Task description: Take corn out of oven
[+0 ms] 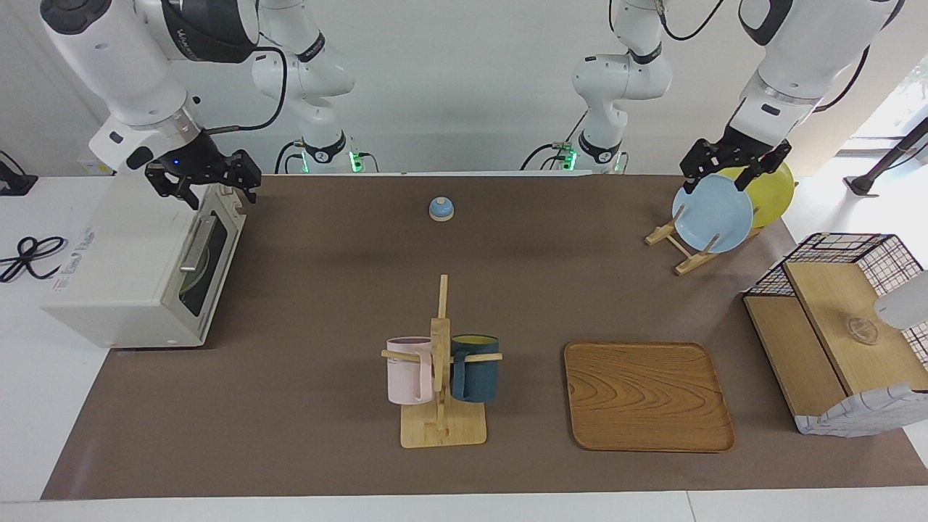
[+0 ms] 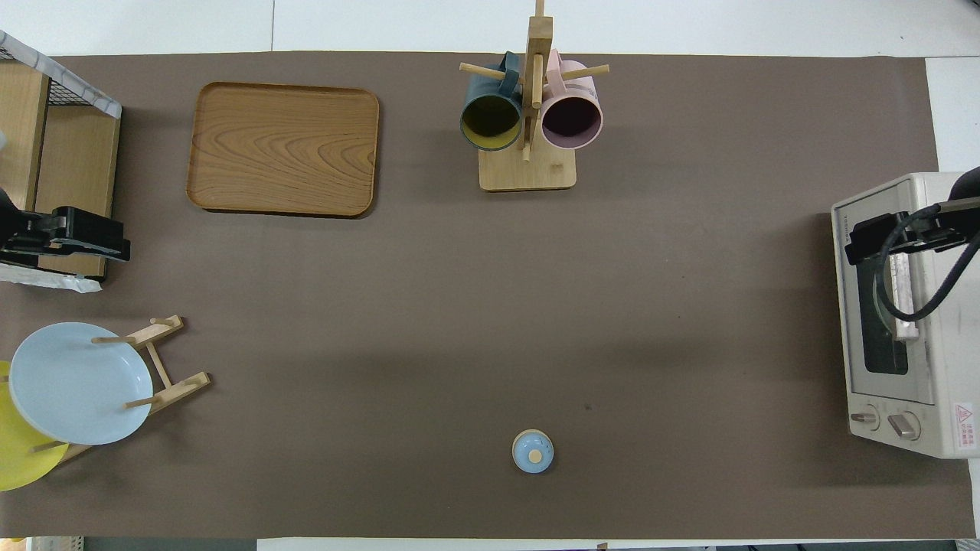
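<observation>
The table [image 1: 326, 290], under a brown mat, carries the big pieces at its two ends. At the right arm's end stands the oven [image 1: 123, 275], cream-white, its dark glass door [image 1: 206, 257] shut and facing the middle of the table, the metal bar handle [image 1: 194, 243] running along the door's upper part.

The right gripper [image 1: 206, 187] hangs right over the oven's top front edge, just above the handle; its fingers look parted, holding nothing. So the handle lies directly below and slightly farther from the table's middle than the fingers, its long axis running nearer-to-farther from the robots. I'd judge a short drop and a pull outward is what opens the door, and this arm is plainly the one placed for it.

The left gripper [image 1: 732, 163] waits well apart, beside the plate rack [image 1: 681, 250] with its blue and yellow plates at the left arm's end; whether its fingers are parted I cannot tell.

The corn is not clearly to be seen; a pale shape behind the oven's glass may be it.

In between sit a wooden tray [image 1: 647, 396], a mug stand [image 1: 442, 384] with two mugs, and a small blue bell [image 1: 441, 209].
</observation>
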Tool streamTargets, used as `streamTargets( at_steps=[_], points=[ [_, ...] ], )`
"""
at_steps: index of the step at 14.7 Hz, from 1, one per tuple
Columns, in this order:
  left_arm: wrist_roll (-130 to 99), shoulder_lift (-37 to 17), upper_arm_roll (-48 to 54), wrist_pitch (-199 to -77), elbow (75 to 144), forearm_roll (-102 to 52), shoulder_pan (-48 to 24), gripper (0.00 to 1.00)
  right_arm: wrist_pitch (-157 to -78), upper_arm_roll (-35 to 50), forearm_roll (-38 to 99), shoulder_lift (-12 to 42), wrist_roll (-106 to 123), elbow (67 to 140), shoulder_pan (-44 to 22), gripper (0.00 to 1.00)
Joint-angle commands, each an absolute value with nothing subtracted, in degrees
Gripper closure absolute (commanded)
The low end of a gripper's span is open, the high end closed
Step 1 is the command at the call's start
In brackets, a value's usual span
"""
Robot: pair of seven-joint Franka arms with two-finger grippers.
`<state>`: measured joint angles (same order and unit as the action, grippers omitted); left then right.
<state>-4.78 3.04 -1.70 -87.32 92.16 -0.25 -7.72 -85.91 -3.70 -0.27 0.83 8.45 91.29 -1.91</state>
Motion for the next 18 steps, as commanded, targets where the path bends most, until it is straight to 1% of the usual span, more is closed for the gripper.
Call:
streamTargets(
  at_steps=[1,5,8,9,10,11,13,16,18],
  points=[
    [-4.57,3.96,-1.23,-86.66,92.64,-0.09,-6.94,0.0,-85.96,-3.96,0.79,1.14,7.91,90.53,-1.5,0.0],
    [-4.57,3.96,-1.23,-86.66,92.64,-0.09,-6.94,0.0,-86.04,-3.96,0.44,0.88,7.73,90.79,-1.93,0.0],
    [-4.57,3.96,-1.23,-86.66,92.64,-0.09,-6.94,0.0,-88.5,-3.96,0.44,-0.44,9.92,94.21,-1.67,0.0],
    [-4.57,3.96,-1.23,-86.66,92.64,-0.09,-6.94,0.0,-90.59,-4.04,0.44,-1.14,11.41,95.78,-1.32,0.11],
    [-4.57,3.96,-1.23,-86.66,92.64,-0.09,-6.94,0.0,-91.4,-4.04,0.44,-1.66,14.21,97.11,-0.27,0.67],
    [-4.57,3.96,-1.23,-86.66,92.64,-0.09,-6.94,0.0,-91.32,-4.04,0.53,-2.02,16.24,97.73,0.52,1.0],
    [-4.57,3.96,-1.23,-86.66,92.64,-0.09,-6.94,0.0,-92.8,-4.13,0.61,-3.42,17.23,101.14,2.62,1.0],
    [-4.57,3.96,-1.23,-86.66,92.64,-0.09,-6.94,0.0,-101.58,-4.22,0.53,-5.36,17.05,109.23,5.52,1.0],
    [-4.57,3.96,-1.23,-86.66,92.64,-0.09,-6.94,0.0,-104.4,-4.22,0.53,-4.84,15.3,110.65,6.68,1.0]
  ],
)
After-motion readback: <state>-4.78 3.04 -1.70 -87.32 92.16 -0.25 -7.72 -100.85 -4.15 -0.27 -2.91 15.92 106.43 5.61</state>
